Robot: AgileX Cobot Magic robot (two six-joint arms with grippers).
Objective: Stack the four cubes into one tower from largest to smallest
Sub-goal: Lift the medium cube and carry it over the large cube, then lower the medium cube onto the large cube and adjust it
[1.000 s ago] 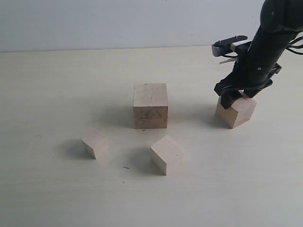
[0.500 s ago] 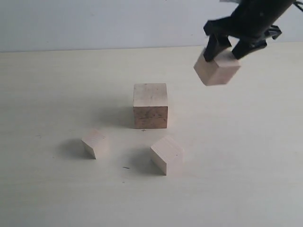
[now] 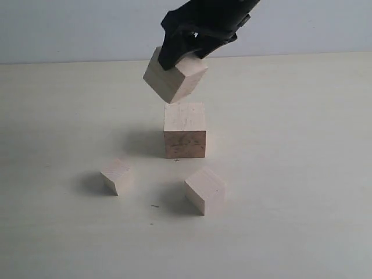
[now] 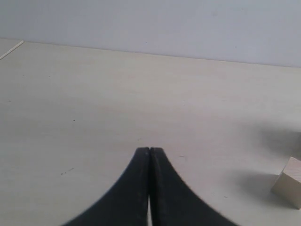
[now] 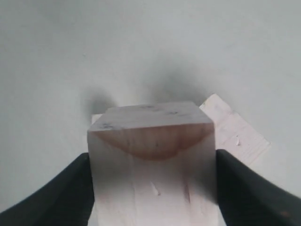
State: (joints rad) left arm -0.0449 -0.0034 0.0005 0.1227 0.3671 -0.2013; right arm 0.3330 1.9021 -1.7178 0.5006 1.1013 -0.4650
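Note:
The largest cube (image 3: 185, 129), with dark grain smudges on its front, stands on the table at the middle. Just above it, tilted and in the air, hangs the second-largest cube (image 3: 174, 75) (image 5: 153, 165), with my right gripper (image 3: 195, 40) (image 5: 153, 188) shut on its two sides. Under the held cube, the right wrist view shows a corner of the largest cube (image 5: 237, 134). A mid-sized cube (image 3: 205, 189) and the smallest cube (image 3: 117, 176) lie on the table nearer the front. My left gripper (image 4: 149, 149) is shut with nothing in it, above bare table; a cube (image 4: 289, 182) shows at that view's edge.
The pale wooden table (image 3: 290, 203) runs back to a light wall (image 3: 87, 29).
My right gripper has lifted the second-largest cube off the table at the right and carried it left, to just above the largest cube. The other cubes have not moved.

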